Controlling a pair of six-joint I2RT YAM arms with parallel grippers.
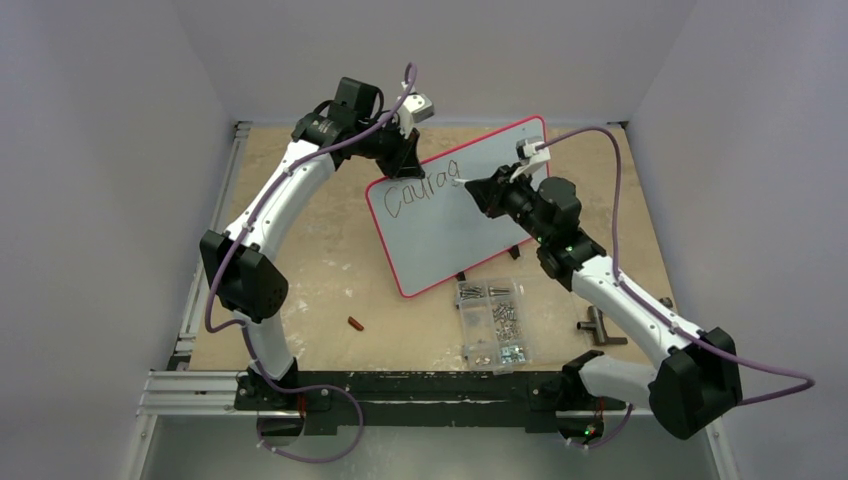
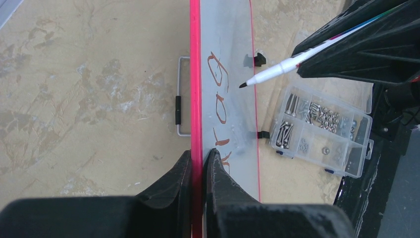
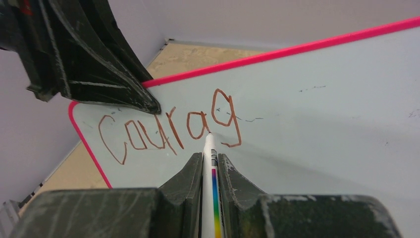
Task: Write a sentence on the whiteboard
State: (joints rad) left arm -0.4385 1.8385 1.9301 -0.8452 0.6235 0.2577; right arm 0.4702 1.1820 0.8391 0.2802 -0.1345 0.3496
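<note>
The whiteboard [image 1: 450, 245], white with a red-pink rim, stands tilted at the table's middle back. Brown marker letters of the sentence [image 1: 420, 190] read "Courag" along its top; they also show in the right wrist view as the sentence [image 3: 168, 131]. My left gripper [image 2: 200, 156] is shut on the whiteboard's rim [image 2: 195, 59] at the upper left corner [image 1: 400, 160]. My right gripper [image 3: 210, 157] is shut on a white marker [image 3: 210, 148] with a rainbow stripe. The marker's tip [image 2: 242, 85] sits at the board's face by the lower left of the "g"; contact is unclear.
A clear compartment box of screws [image 1: 492, 320] lies in front of the board's lower edge. A small red-orange piece [image 1: 355, 323] lies on the table to the left, and a black T-shaped tool [image 1: 598, 330] to the right. A wire stand [image 2: 179, 94] sticks out behind the board.
</note>
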